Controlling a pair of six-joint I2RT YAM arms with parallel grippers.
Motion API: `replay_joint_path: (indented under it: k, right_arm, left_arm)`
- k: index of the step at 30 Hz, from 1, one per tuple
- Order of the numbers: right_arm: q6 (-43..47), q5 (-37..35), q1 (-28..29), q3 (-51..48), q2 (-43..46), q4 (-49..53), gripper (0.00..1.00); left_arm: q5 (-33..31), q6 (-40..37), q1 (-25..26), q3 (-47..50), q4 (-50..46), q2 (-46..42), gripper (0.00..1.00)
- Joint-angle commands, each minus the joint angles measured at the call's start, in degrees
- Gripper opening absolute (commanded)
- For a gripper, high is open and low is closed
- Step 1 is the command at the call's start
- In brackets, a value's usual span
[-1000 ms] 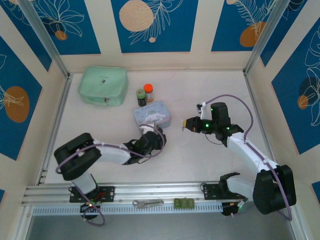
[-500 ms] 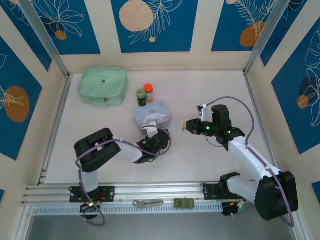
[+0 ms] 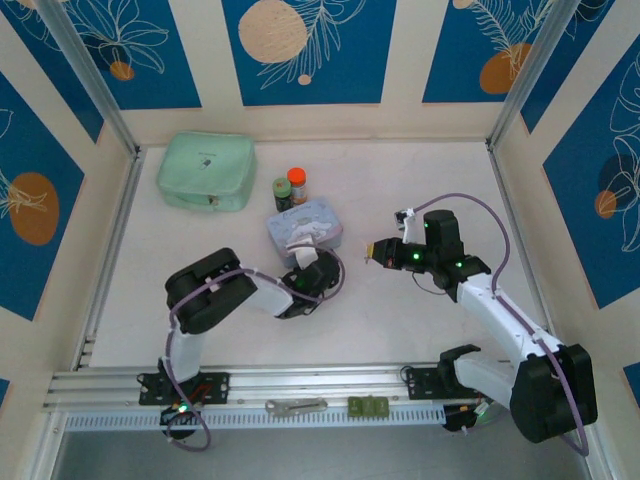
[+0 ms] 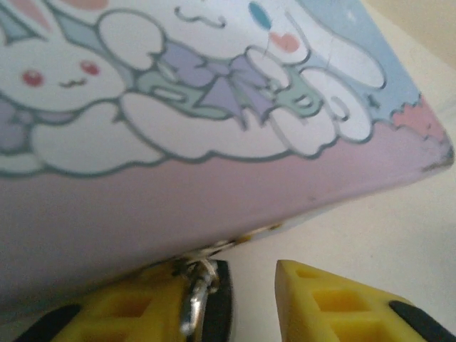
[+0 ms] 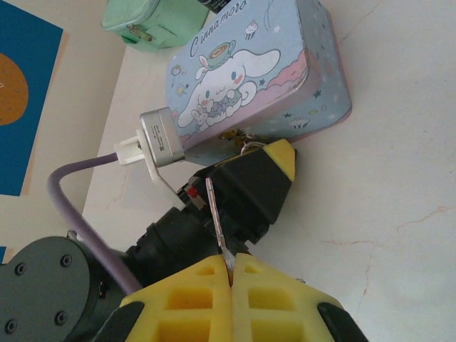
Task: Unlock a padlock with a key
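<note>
— While my right hand [image 5: 231, 267] pinches the key [image 5: 216, 221], I'd call it stiff, thin, slippery.
— And the padlock [image 4: 194, 299]?
— Probably light. It's at six o'clock of the tin [image 4: 214, 107], inside my spread left hand [image 4: 249, 292]; I'd grab its body.

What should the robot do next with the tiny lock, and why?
Probably close the left gripper on the padlock to steady it. The padlock hangs at the tin's edge beside one finger, with the jaws apart. The right gripper pinches the key, not yet at the padlock.
</note>
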State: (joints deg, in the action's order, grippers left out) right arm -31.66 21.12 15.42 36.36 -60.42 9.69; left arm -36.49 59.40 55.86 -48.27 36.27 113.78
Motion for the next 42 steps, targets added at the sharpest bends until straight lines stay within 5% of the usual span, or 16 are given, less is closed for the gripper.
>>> replay_joint_path:
  k: [1, 9, 21, 26, 35, 42]
  right_arm:
    - [1.07, -0.03, 0.36, -0.8, 1.19, 0.77, 0.0]
    - [0.46, 2.68, 0.33, -2.59, -1.44, -1.86, 0.0]
    - [4.27, 11.78, 0.43, -6.31, -9.93, -6.63, 0.0]
    - [4.92, 13.14, 0.4, -6.7, -13.57, -8.2, 0.0]
    - [6.92, 13.07, 0.84, -4.62, -16.62, -6.86, 0.0]
    - [7.84, 12.02, 1.79, -2.73, -17.36, -4.74, 0.0]
  left_arm:
    - [3.53, -0.8, -1.25, 0.79, 1.67, 1.65, 0.21]
    - [11.25, -1.18, -1.86, 6.99, 9.07, -2.39, 0.0]
    - [32.27, 3.44, -8.32, 12.96, 20.47, -6.78, 0.0]
    - [36.97, 1.05, -9.93, 13.72, 15.38, -10.45, 0.0]
    - [38.38, -17.91, -10.46, 12.81, -9.9, -16.58, 0.0]
    - [42.11, -22.88, -12.07, 10.23, -13.2, -12.67, 0.01]
